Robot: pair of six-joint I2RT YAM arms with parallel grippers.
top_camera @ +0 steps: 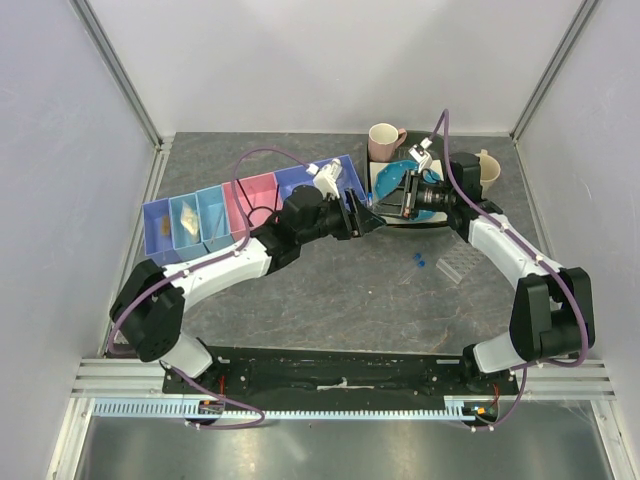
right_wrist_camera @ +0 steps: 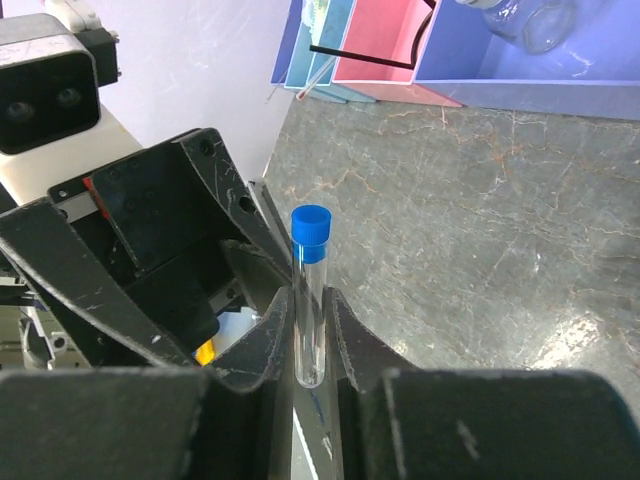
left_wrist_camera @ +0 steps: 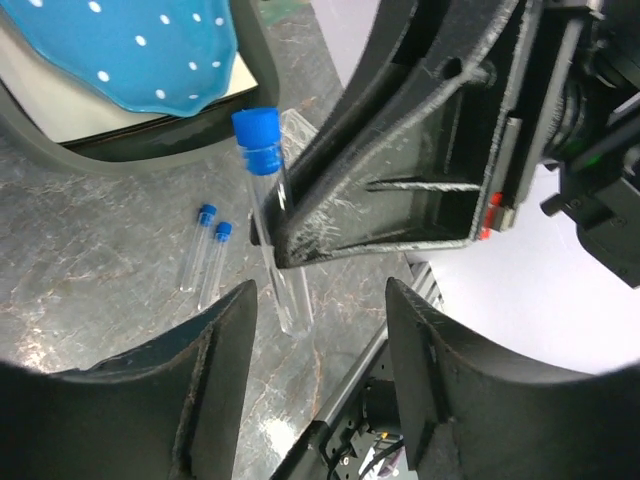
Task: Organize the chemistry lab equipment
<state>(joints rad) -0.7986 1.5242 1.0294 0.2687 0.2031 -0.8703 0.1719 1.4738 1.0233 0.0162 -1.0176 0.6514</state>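
Chemistry lab equipment is partly sorted. Nearest, centre right, two small vials [top_camera: 418, 261] and the clear tube rack [top_camera: 455, 266] lie loose on the surface [top_camera: 330, 290]. Mid-frame, the right tool [right_wrist_camera: 310, 300] is clenched on a blue-capped vial [right_wrist_camera: 311, 240]; the left tool [left_wrist_camera: 318, 300] is spread around its lower end, not touching. Farthest, upper left, the divided tray [top_camera: 158, 235] holds the small clear bag [top_camera: 187, 218] and black wire loop [right_wrist_camera: 360, 57]

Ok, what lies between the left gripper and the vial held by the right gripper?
Nothing. In the left wrist view the open left gripper faces the blue-capped vial, pinched in the right gripper, with only bare table showing in the gap.
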